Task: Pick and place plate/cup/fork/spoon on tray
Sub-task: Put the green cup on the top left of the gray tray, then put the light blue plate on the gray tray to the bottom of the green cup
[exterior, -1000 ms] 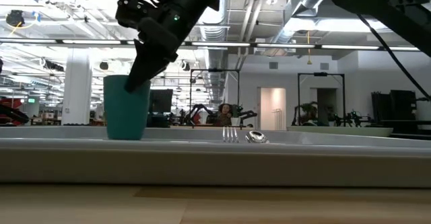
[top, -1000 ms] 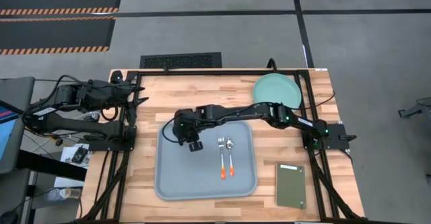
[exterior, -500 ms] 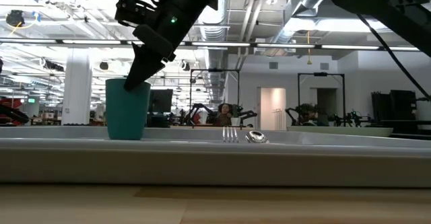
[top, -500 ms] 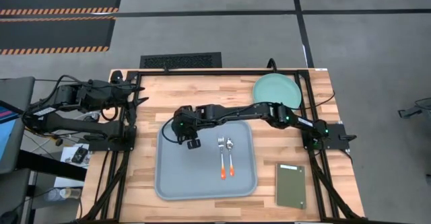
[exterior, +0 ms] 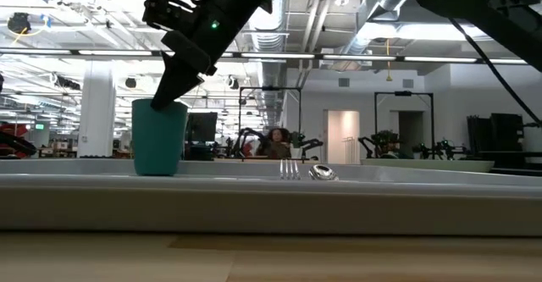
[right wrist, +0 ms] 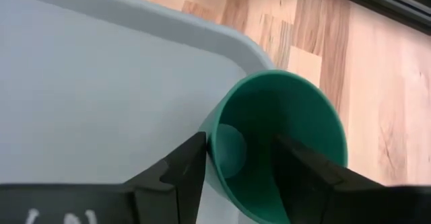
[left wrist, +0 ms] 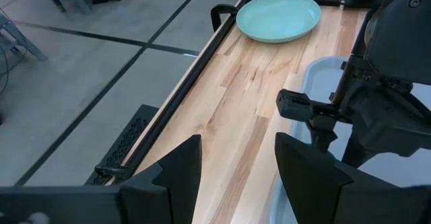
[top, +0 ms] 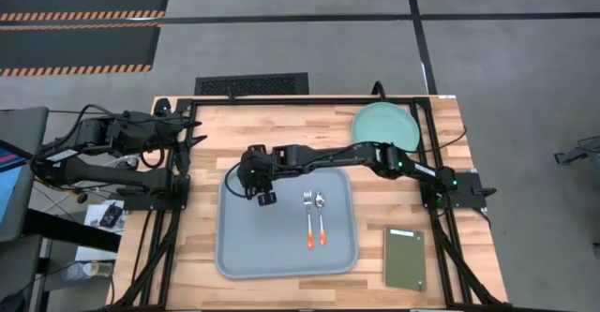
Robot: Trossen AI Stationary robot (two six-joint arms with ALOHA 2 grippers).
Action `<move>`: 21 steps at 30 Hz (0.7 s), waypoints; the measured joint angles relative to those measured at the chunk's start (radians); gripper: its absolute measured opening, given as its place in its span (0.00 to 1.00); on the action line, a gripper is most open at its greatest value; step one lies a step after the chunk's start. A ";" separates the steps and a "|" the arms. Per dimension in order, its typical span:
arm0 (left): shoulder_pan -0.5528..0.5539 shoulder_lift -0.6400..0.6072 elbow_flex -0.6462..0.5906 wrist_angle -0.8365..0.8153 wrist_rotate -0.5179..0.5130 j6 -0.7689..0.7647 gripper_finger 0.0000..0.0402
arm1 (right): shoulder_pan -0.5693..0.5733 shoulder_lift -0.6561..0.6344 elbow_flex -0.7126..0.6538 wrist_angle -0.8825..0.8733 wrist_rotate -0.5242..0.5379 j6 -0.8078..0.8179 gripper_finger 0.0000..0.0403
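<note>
Cup (exterior: 159, 137) upright by tray (top: 281, 251) rim, right jaws spread.

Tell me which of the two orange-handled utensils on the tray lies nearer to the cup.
The fork: it has the tined head and lies on the side toward the cup. The spoon, with its oval bowl, lies just beyond it on the tray.

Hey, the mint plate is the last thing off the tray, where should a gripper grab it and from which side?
Grip the plate by its raised rim, jaws pinching across that edge. It lies flat at the table's far right corner, so the flat middle offers no hold. Its near side faces open wood toward the tray, while the frame rails crowd the far and right sides, so probably come from above onto the near rim.
</note>
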 joint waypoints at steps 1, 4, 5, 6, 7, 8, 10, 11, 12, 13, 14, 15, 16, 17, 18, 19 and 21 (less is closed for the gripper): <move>0.000 0.000 0.000 0.000 0.000 0.000 0.44 | 0.001 0.000 0.000 0.002 0.000 0.000 0.48; 0.000 0.000 0.000 0.000 0.000 0.000 0.44 | 0.004 -0.009 0.000 0.000 0.000 0.000 0.51; 0.000 0.000 0.000 0.000 0.000 0.000 0.44 | 0.006 -0.015 0.000 0.003 -0.001 0.000 0.52; 0.000 0.000 0.000 0.000 0.000 0.000 0.44 | 0.008 -0.021 0.000 0.008 -0.001 0.001 0.54; 0.000 0.000 0.000 0.000 0.000 0.000 0.44 | 0.010 -0.028 0.000 0.012 -0.001 0.001 0.56; 0.000 0.000 0.000 0.000 0.000 0.000 0.44 | 0.013 -0.036 0.000 0.017 -0.001 0.001 0.57; 0.000 0.000 0.000 0.000 0.000 0.000 0.44 | 0.015 -0.054 0.000 0.016 -0.001 0.001 0.60; 0.000 0.000 0.000 0.000 0.000 0.000 0.44 | 0.015 -0.065 0.000 0.016 -0.001 0.001 0.61; 0.000 0.000 0.000 0.000 0.000 0.000 0.44 | 0.015 -0.081 0.000 0.010 -0.001 0.001 0.62; 0.000 0.000 0.000 0.000 0.000 0.000 0.44 | 0.016 -0.100 0.000 -0.001 -0.001 0.001 0.62; 0.000 0.000 0.000 0.000 0.000 0.000 0.44 | 0.016 -0.124 0.000 -0.026 -0.001 0.001 0.62; 0.000 0.000 0.000 0.000 0.000 -0.001 0.44 | 0.016 -0.154 0.000 -0.062 -0.001 0.001 0.62; 0.000 0.000 0.000 0.000 0.000 -0.004 0.44 | 0.015 -0.185 0.000 -0.098 0.000 0.001 0.62; 0.000 0.000 0.000 0.000 0.000 -0.005 0.44 | 0.014 -0.220 0.000 -0.138 0.000 0.006 0.62; 0.000 0.000 0.000 0.000 0.000 -0.006 0.44 | 0.013 -0.256 0.000 -0.186 0.000 0.020 0.62; 0.000 0.000 0.000 0.000 0.000 -0.007 0.44 | 0.009 -0.289 0.000 -0.230 0.000 0.040 0.62; 0.000 0.000 0.000 0.000 0.000 -0.007 0.44 | -0.001 -0.352 0.000 -0.321 0.005 0.087 0.62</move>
